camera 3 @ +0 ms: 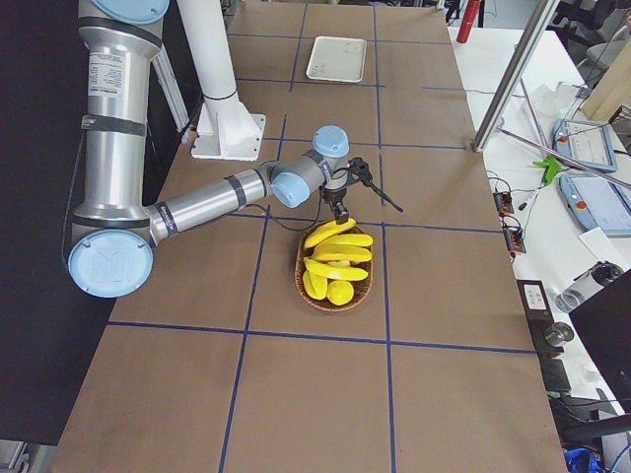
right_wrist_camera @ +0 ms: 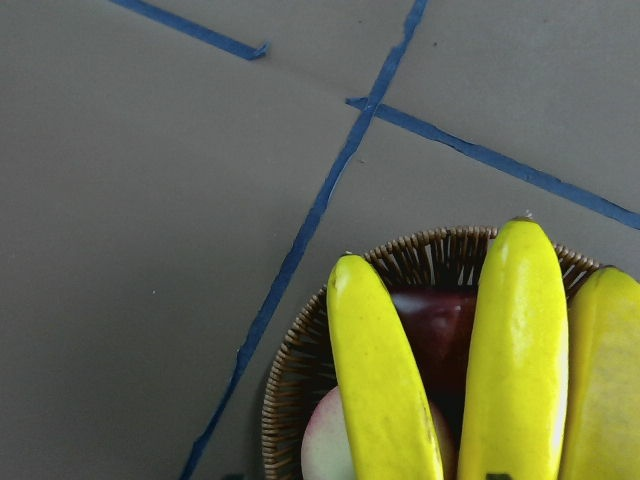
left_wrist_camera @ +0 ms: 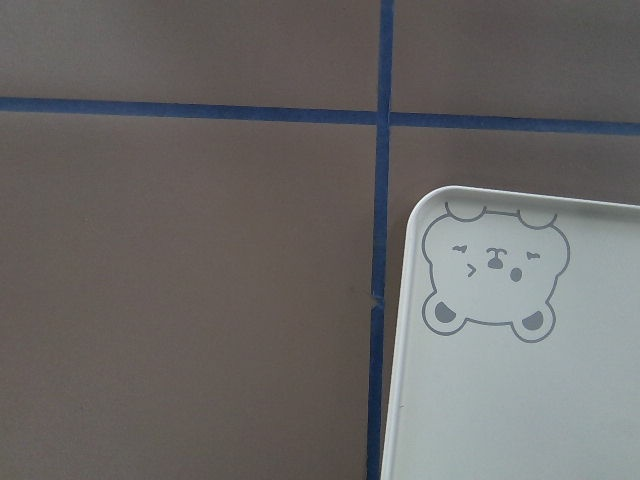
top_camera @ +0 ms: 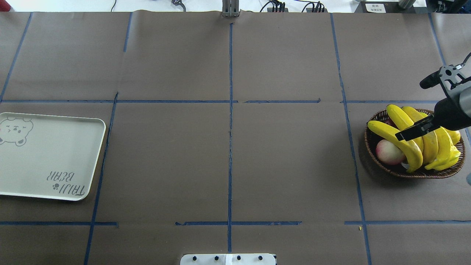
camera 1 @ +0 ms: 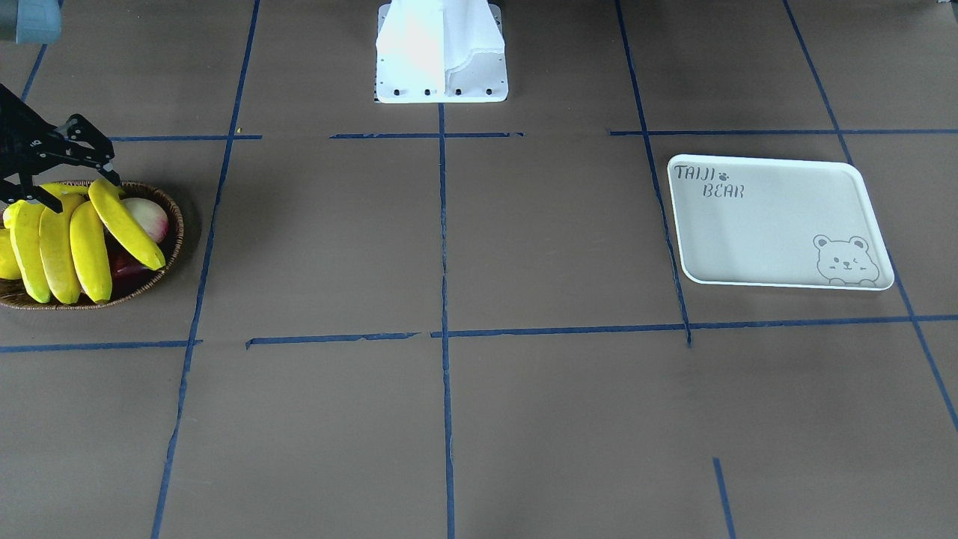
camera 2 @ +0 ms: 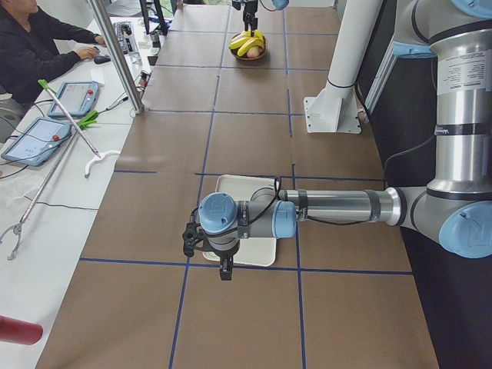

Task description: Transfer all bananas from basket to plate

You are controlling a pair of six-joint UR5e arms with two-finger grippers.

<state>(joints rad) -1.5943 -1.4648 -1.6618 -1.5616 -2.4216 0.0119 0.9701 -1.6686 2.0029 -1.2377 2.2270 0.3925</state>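
Note:
Several yellow bananas lie side by side in the brown wicker basket at the table's end on my right. My right gripper hangs just over their stem ends, open, with its black fingers astride the bunch and nothing gripped. Its wrist view looks down on the bananas and the basket rim. The white plate with the bear drawing lies bare at the opposite end. My left gripper hovers at the plate's edge; it is open.
A pink peach and a dark red fruit share the basket with the bananas. The white robot base stands at the table's middle back. A seated person and tablets are at a side bench.

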